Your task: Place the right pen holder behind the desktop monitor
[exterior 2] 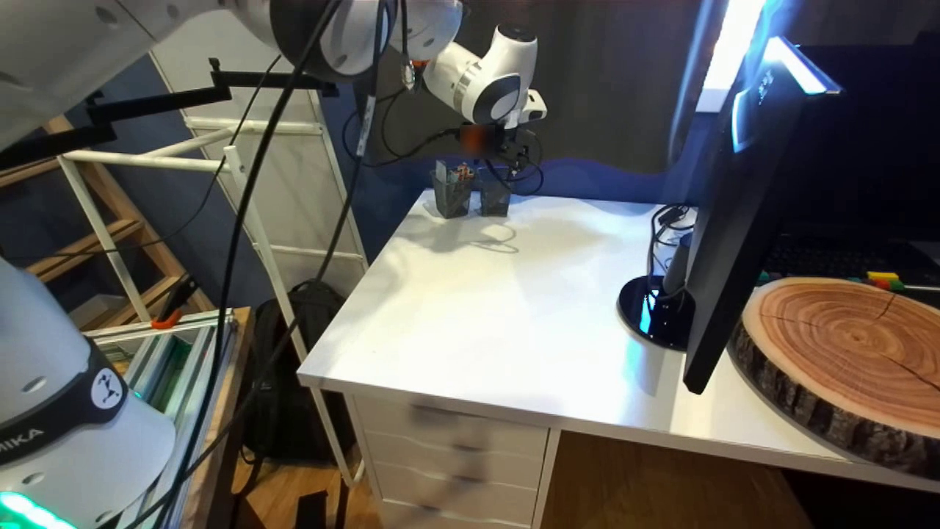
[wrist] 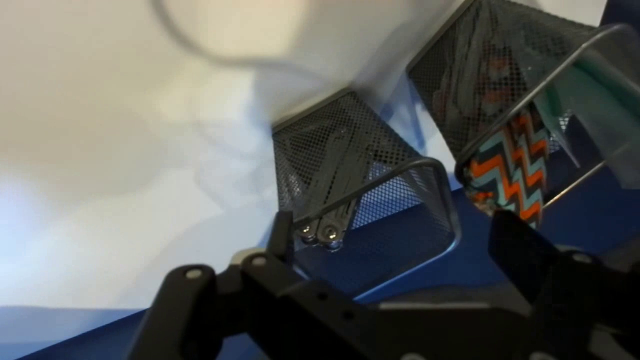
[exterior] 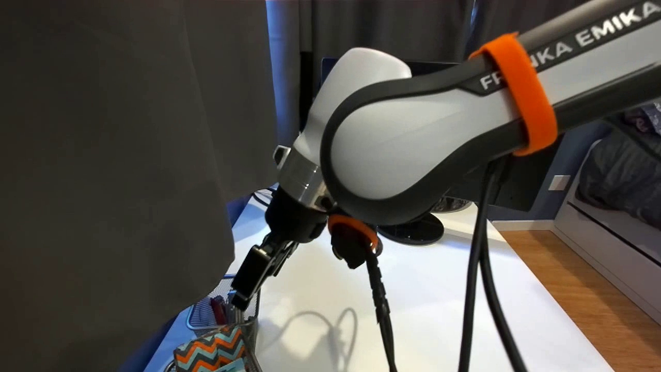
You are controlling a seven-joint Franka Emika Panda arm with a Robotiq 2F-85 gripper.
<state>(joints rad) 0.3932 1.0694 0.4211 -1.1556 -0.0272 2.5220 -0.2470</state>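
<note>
The pen holder stood upright on the desk. The gripper was at its mouth, with fingers spread wide; whether they touched the rim, I could not tell. Just beside it stood another cup, holding a zigzag item, and well apart, the monitor.
</note>
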